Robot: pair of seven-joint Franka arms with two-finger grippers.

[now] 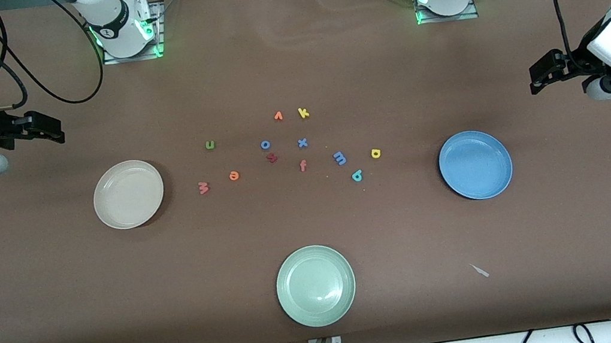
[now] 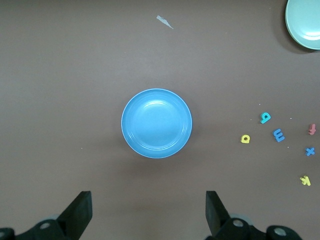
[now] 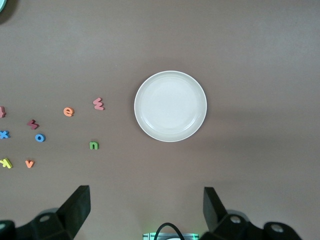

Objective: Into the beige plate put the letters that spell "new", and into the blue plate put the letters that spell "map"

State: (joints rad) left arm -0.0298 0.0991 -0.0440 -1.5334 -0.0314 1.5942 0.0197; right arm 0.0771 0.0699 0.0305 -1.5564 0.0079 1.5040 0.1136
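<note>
Both pincers hang spread wide and empty, the left pincer point(image 2: 149, 212) over the blue plate point(image 1: 475, 165), the right pincer point(image 3: 146, 210) over the beige plate point(image 1: 128, 194) (sensible staging, I'd guess), while n point(image 1: 210, 144), e point(image 1: 234, 175), w point(image 1: 203, 187), m point(image 1: 340, 158), a point(image 1: 375, 153) and p point(image 1: 357, 175) sit mid-bench between the plates.

Three plates were set on the worktop point(image 1: 59, 305). The beige plate point(image 1: 128, 194) was placed toward the right arm's end, the blue plate point(image 1: 475, 164) toward the left arm's end, and the third plate point(image 1: 315, 285) between them, nearest the front camera. All loose letters were scattered on the worktop between the beige and blue plates. The w point(image 1: 203, 187), e point(image 1: 234, 175) and n point(image 1: 210, 144) were located near the beige plate; the m point(image 1: 340, 158), p point(image 1: 357, 175) and a point(image 1: 375, 153) were located nearer the blue plate. No letter was found in any plate.
</note>
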